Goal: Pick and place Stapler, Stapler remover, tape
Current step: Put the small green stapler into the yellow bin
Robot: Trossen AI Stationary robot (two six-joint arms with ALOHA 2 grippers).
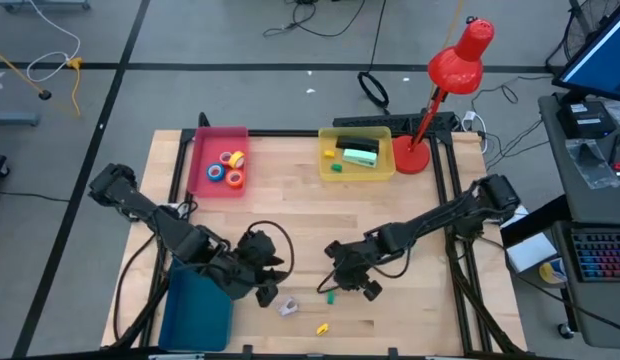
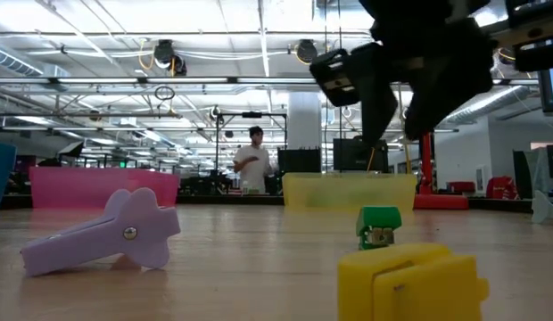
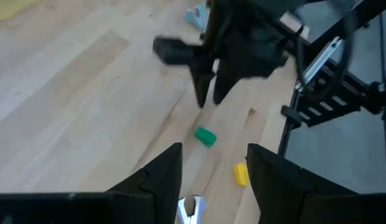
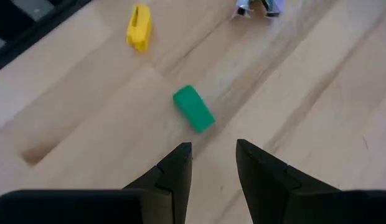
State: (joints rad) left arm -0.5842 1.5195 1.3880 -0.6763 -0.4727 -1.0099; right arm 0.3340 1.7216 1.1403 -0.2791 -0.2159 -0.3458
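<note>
From above, the right gripper (image 1: 335, 285) is hanging over the near middle of the table (image 1: 290, 215), just beside the little green stapler (image 1: 329, 297). The left gripper (image 1: 267, 285) is sitting close by on its left, near the lilac stapler remover (image 1: 287, 306), with a yellow stapler (image 1: 322, 328) nearer still. The tape rolls (image 1: 231, 166) are lying in the pink bin (image 1: 200, 160) at the far left.

Down at table height, the remover is lying flat at left and the green stapler is standing behind the yellow one, with an arm hanging above them.

The left wrist camera is showing its fingers (image 3: 162, 177) parted and empty, remover just peeking between them.

The right wrist camera is showing its own fingers (image 4: 177, 168) apart with nothing between, green stapler just ahead.

It's lined up on the green stapler, a task item. Worry: both arms are crowding the same patch, so they could bump and knock the remover.
</note>
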